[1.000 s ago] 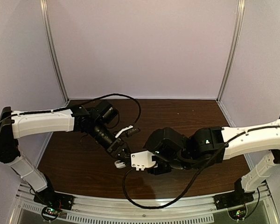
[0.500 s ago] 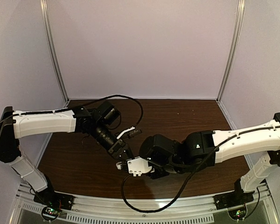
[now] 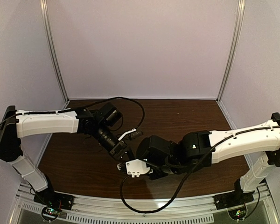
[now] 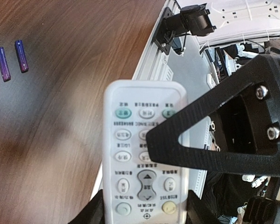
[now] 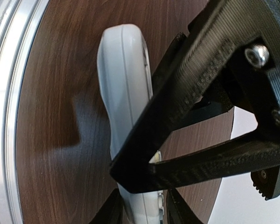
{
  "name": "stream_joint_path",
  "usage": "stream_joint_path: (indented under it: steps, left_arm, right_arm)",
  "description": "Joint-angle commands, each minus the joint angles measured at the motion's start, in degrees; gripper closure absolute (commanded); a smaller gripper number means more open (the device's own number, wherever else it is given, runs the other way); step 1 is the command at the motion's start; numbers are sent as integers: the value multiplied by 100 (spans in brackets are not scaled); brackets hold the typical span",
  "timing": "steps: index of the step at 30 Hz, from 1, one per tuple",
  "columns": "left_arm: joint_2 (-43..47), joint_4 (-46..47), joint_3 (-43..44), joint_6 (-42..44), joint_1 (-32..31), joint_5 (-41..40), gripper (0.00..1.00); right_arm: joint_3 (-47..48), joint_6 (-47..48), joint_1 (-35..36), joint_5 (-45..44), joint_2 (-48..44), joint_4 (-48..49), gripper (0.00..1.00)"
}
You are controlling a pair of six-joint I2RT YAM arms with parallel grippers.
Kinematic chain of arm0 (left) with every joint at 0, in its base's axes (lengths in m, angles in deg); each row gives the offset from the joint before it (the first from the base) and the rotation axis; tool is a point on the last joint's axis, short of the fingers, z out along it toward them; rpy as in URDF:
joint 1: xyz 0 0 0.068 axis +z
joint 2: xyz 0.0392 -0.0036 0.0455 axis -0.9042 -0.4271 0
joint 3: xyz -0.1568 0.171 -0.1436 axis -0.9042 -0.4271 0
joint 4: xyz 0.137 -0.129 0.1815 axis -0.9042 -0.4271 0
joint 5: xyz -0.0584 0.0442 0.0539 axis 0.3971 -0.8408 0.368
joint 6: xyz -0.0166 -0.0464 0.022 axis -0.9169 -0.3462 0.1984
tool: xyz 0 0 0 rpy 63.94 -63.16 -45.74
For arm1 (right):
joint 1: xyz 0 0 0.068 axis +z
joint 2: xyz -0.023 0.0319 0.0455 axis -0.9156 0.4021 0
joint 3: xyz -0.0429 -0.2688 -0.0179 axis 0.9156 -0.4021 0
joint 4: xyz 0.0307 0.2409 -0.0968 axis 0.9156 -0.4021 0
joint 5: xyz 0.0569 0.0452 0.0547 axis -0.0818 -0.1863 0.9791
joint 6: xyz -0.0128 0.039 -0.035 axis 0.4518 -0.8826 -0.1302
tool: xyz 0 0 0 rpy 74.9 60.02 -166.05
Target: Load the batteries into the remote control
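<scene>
The white remote control [image 4: 144, 154] is held off the dark table, button face toward the left wrist camera. My left gripper [image 4: 143, 212] is shut on its long edges near the lower buttons. My right gripper [image 5: 142, 207] is still part open around its thin side, and one black right finger [image 4: 210, 149] lies over its face. The right wrist view shows the remote [image 5: 123, 88] edge-on. In the top view both grippers, left [image 3: 121, 153] and right [image 3: 126, 164], meet at front centre. Two purple batteries [image 4: 3, 63] [image 4: 21, 55] lie side by side on the table.
The aluminium rail [image 4: 154, 60] runs along the table's near edge, close under the remote, and also shows in the right wrist view [image 5: 4, 93]. A black cable [image 3: 130, 200] loops over the front edge. Pale walls [image 3: 144, 46] enclose the table.
My right arm has moved slightly down beside the left gripper, and its jaws now sit around the remote. The left gripper barely moved with the remote.
</scene>
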Motion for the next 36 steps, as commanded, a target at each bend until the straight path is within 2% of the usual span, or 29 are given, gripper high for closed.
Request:
stream_joint_path:
  steps: [1, 4, 7, 9, 12, 16, 21, 24, 25, 26, 27, 29, 33, 36]
  left_arm:
    - [-71, 244, 155, -63, -45, 158, 64]
    - [-92, 256, 174, -58, -55, 175, 65]
    - [-99, 261, 192, -65, -55, 194, 65]
    - [-94, 274, 201, -74, -55, 202, 65]
    - [-102, 267, 193, -75, -52, 186, 65]
    - [-120, 287, 208, -75, -50, 185, 63]
    - [41, 382, 263, -87, -36, -9, 44]
    - [183, 439, 316, -139, 84, -12, 31]
    - [262, 448, 358, -136, 149, -20, 23]
    - [406, 454, 417, -126, 235, -35, 8]
    - [531, 439, 493, -108, 349, -66, 3]
    - [843, 367, 683, -20, 723, -198, 3]
    - [1700, 449, 815, 132, 1872, -635, 2]
    - [2414, 786, 690, 125, 2226, -1897, 3]
  right_arm:
    - [147, -25, 43, -137, 48, 19, 68]
    - [205, -47, 43, -92, 103, -1, 68]
    - [174, -65, 39, -66, 120, 37, 60]
    - [144, -66, 46, -66, 106, 61, 60]
    - [145, -61, 40, -74, 103, 67, 63]
    - [219, -96, 44, -69, 127, 51, 74]
    - [211, -271, 46, 143, -71, 83, 87]
    - [182, -348, 11, 224, -272, 107, 92]
    - [157, -393, -3, 250, -335, 100, 92]
    - [124, -468, -23, 288, -393, 104, 92]
    - [60, -538, -50, 333, -474, 129, 92]
    - [-96, -698, -149, 483, -650, 247, 93]
    - [-422, -1232, -482, 733, -1111, 903, 95]
    - [-511, -1934, -861, 1045, -1497, 1670, 96]
